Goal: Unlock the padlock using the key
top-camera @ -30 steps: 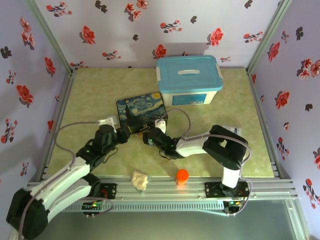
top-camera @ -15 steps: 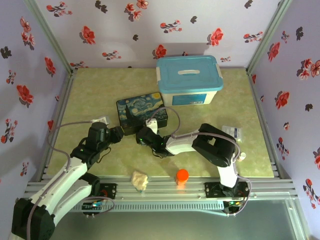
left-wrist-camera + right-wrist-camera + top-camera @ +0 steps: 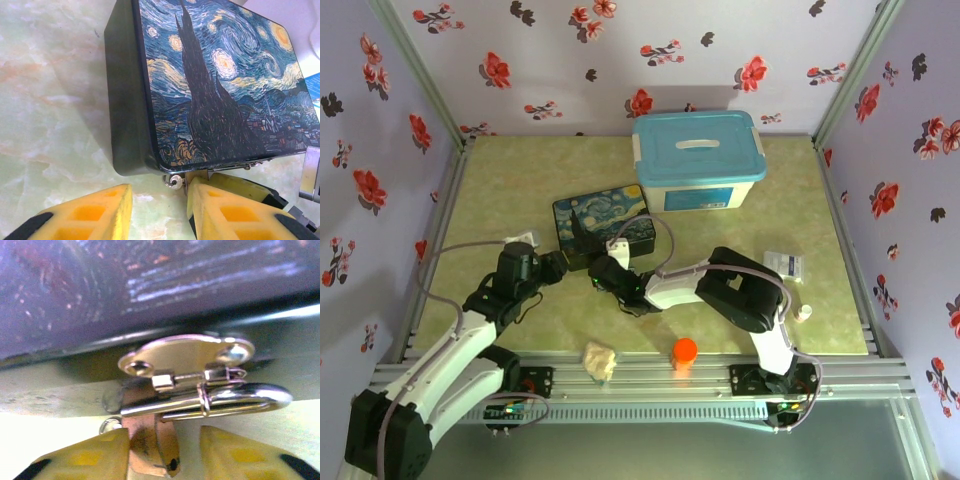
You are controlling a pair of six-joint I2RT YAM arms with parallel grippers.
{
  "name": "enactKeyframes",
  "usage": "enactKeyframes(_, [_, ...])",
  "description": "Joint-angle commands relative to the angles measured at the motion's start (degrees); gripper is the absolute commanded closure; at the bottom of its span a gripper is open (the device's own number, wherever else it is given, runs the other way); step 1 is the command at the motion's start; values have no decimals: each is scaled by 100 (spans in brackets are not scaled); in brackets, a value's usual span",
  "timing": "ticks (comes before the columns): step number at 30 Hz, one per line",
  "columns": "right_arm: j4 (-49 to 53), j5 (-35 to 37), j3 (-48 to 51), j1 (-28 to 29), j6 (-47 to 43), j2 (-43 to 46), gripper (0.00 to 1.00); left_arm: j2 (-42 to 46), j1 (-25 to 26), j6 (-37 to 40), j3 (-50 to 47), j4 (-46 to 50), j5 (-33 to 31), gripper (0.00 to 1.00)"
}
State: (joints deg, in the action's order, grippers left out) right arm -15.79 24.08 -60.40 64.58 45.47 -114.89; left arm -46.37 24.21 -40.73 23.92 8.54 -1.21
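The painted box [image 3: 603, 220] [image 3: 220, 80] lies mid-table. At its front latch [image 3: 185, 355] hangs the brass padlock [image 3: 150, 445] [image 3: 198, 178], its silver shackle [image 3: 230, 396] through the latch loop. The key's small round head [image 3: 175, 181] [image 3: 109, 425] sticks out of the padlock's side. My right gripper [image 3: 602, 272] [image 3: 165, 460] is open around the padlock body, which rests against the left pad with a gap to the right pad. My left gripper [image 3: 558, 268] [image 3: 159, 210] is open just left of the key, nothing between its fingers.
A white bin with a blue lid [image 3: 698, 160] stands behind the box. An orange cap [image 3: 685, 350] and a crumpled cream lump [image 3: 600, 360] lie by the front rail. A small packet [image 3: 785, 262] is at the right.
The left gripper has drawn back left from the box's front. The right gripper has slid left along the box front to the padlock.
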Motion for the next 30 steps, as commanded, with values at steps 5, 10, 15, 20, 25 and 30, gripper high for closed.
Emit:
enactKeyframes(5, [487,-164,95,11,295,-4,68,-54,-82,187,121,-159,67,63])
enactKeyframes(10, [1136,-325,49,11,364,190,68,-117,-116,187,130,-233,64,63])
enactKeyframes(15, [1280,-322,322,12,429,555,67,-189,-127,203,121,-319,63,63])
enactKeyframes(20, [433,-325,651,-16,65,694,49,-501,-143,305,153,-542,78,54])
enactKeyframes(25, [1035,-43,-129,-14,-653,326,36,-1190,-270,467,279,-890,-165,29])
enactKeyframes(30, [1759,322,-840,-83,-404,-211,35,-2090,-504,505,437,-1549,-216,27])
